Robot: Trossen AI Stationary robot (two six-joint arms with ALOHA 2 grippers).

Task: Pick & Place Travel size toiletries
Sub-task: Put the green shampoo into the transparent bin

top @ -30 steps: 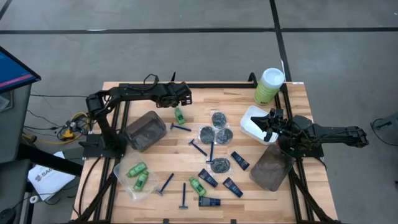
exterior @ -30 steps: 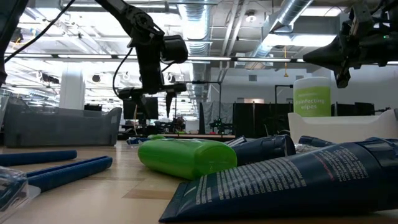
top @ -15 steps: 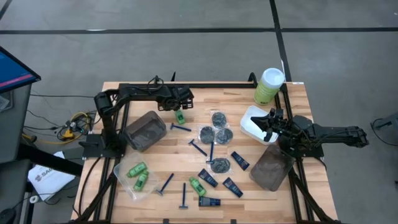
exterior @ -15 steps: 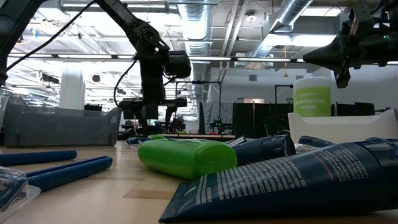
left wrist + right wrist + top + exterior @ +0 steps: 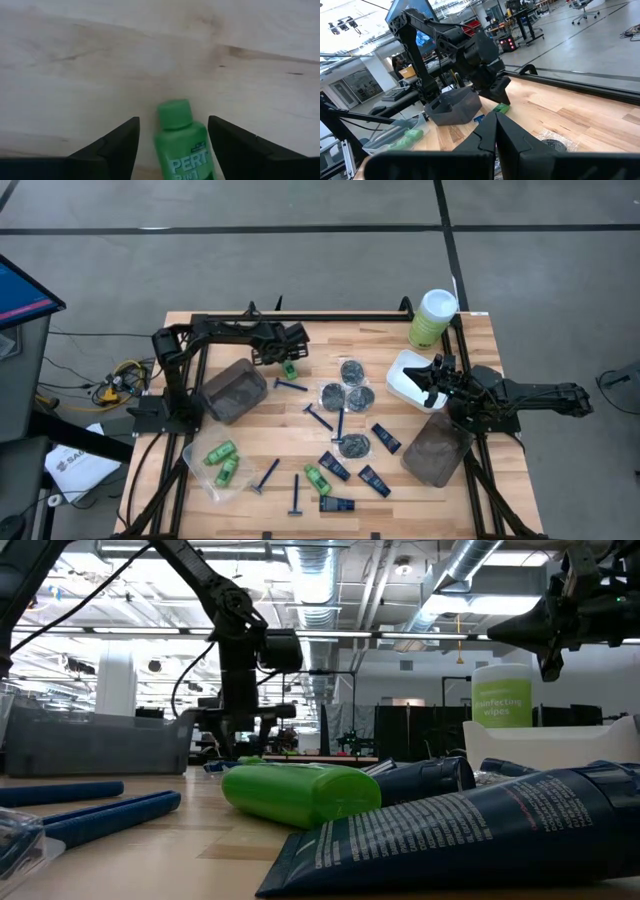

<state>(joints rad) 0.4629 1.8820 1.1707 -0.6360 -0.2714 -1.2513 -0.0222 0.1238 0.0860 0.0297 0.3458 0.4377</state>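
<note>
One green mini bottle sits between my left gripper's fingers, cap pointing away from the wrist, lying flat on the wooden table in the upper-left part of the high view, just beside the smoky tub. The jaws stand wide, a finger on each side of the bottle with a visible gap to both, so nothing is gripped yet; I judge I am lined up to close across its body. The other travel size toiletries lie scattered over the middle and lower part of that frame: blue razors, dark round tins, dark-blue tubes, and more green bottles in the clear tub at lower left. My right gripper waits at the right side of the frame over the white tub, fingers pressed together and empty, parked there out of the way. The tall pale-green canister stands at the upper right corner.
</note>
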